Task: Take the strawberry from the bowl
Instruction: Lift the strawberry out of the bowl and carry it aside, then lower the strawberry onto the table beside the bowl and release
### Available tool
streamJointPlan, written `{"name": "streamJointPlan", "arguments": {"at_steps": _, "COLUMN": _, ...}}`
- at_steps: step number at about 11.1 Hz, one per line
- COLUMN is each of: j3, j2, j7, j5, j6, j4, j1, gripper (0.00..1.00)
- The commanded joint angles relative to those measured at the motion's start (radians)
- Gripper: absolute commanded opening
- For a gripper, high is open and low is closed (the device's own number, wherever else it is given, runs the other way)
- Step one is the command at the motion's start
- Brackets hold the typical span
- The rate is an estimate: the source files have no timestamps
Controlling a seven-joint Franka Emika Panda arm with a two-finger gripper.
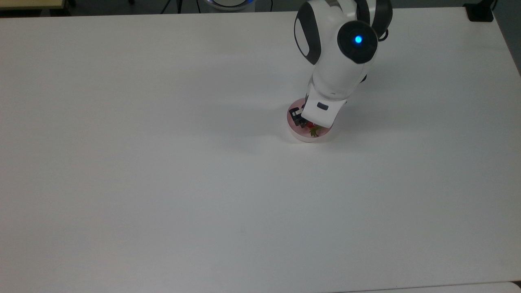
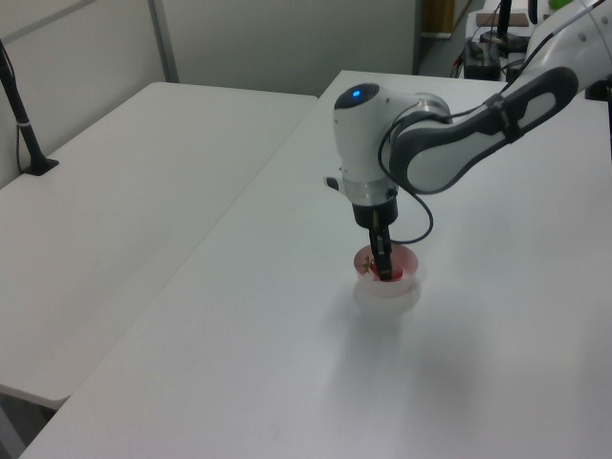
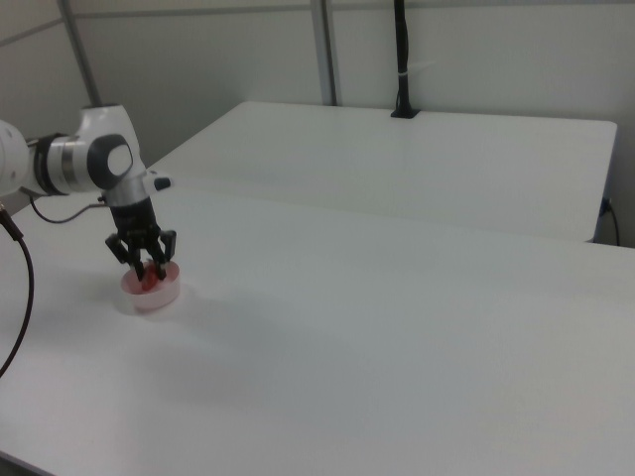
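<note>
The gripper reaches down into the pink bowl on the white table, its fingers closed narrowly around the red strawberry, which sits inside the bowl, green cap showing in the top view.

White table; pink bowl on it.

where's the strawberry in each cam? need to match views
Top view: strawberry in the pink bowl, right of centre, at the gripper.
Left view: red speck in the bowl, centre-right.
Right view: red between the fingers, far left.
Shared landmark: the bowl.
</note>
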Motion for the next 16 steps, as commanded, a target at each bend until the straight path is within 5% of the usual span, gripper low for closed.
{"name": "streamJointPlan", "arguments": {"at_steps": 1, "j3": -0.018, "j2": -0.119, "j7": -0.003, "j5": 0.005, "j6": -0.044, "j4": -0.008, "j1": 0.005, "gripper": 0.33}}
{"name": "streamJointPlan", "arguments": {"at_steps": 5, "j3": -0.081, "j2": -0.200, "j7": -0.056, "j5": -0.007, "j6": -0.116, "j4": -0.046, "j1": -0.070, "gripper": 0.34}}
{"name": "streamJointPlan", "arguments": {"at_steps": 8, "j3": -0.164, "j2": -0.190, "j7": -0.254, "j5": -0.036, "j6": -0.137, "j4": -0.115, "j1": -0.170, "gripper": 0.38}}
{"name": "streamJointPlan", "arguments": {"at_steps": 13, "j3": -0.175, "j2": -0.104, "j7": -0.293, "j5": -0.120, "j6": -0.032, "j4": -0.234, "j1": -0.214, "gripper": 0.44}}
{"name": "streamJointPlan", "arguments": {"at_steps": 14, "j3": -0.175, "j2": -0.102, "j7": -0.291, "j5": -0.134, "j6": -0.034, "j4": -0.235, "j1": -0.214, "gripper": 0.59}}
{"name": "streamJointPlan", "arguments": {"at_steps": 15, "j3": -0.175, "j2": -0.108, "j7": -0.272, "j5": -0.136, "j6": -0.041, "j4": -0.232, "j1": -0.213, "gripper": 1.00}}
{"name": "streamJointPlan", "arguments": {"at_steps": 16, "j3": -0.176, "j2": -0.133, "j7": -0.252, "j5": -0.136, "j6": -0.049, "j4": -0.225, "j1": -0.213, "gripper": 1.00}}
